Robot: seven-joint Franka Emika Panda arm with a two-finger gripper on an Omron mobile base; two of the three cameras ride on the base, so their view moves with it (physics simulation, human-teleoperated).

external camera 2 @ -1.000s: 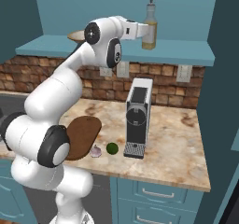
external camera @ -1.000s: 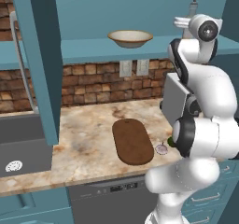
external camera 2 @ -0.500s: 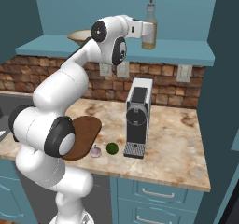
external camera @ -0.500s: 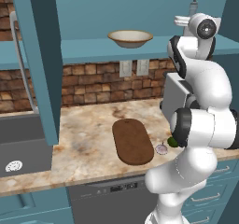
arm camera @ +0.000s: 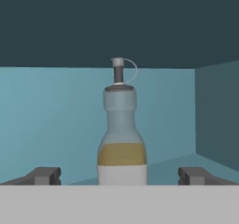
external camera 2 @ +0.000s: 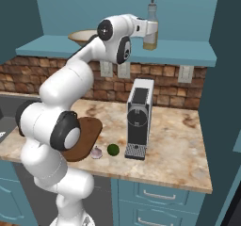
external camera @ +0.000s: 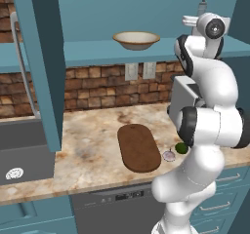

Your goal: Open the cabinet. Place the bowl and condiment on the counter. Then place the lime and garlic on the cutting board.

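**At the cabinet shelf: hand spread, facing the condiment bottle**

Up on the open cabinet's shelf [external camera 2: 179, 55], I have the hand [arm camera: 120, 176] raised level with the condiment bottle [arm camera: 122, 134]. In the hand view its two dark fingertips [arm camera: 44, 175] stand far apart, one low on each side of the bottle, and nothing is pinched between them. Whether the bottle's base has come between the tips or sits just beyond them I cannot tell. The bottle stands upright, its lower part filled with yellowish-olive liquid under a narrow neck and grey cap, with the teal back wall of the cabinet behind it.

From the right base view I see the hand [external camera 2: 149, 28] at the end of the outstretched arm, right beside the condiment bottle [external camera 2: 151, 25], which is on the right part of the shelf. The bowl [external camera: 136, 40] sits further left on the same shelf, well apart from the bottle.

Down on the worktop [external camera: 93, 150], the dark oval cutting board [external camera: 138, 146] lies flat near the front edge. The garlic [external camera 2: 96, 152] and the lime [external camera 2: 113, 149] lie on the stone just beside the board's right end, close to each other. A coffee machine [external camera 2: 139, 118] stands just right of the lime. The cabinet door [external camera: 41, 62] is swung open at the left of the left base view, its slim silver handle [external camera: 22, 65] along its edge. Behind the worktop runs a brick backsplash [external camera 2: 164, 86] with outlets [external camera: 139, 70].
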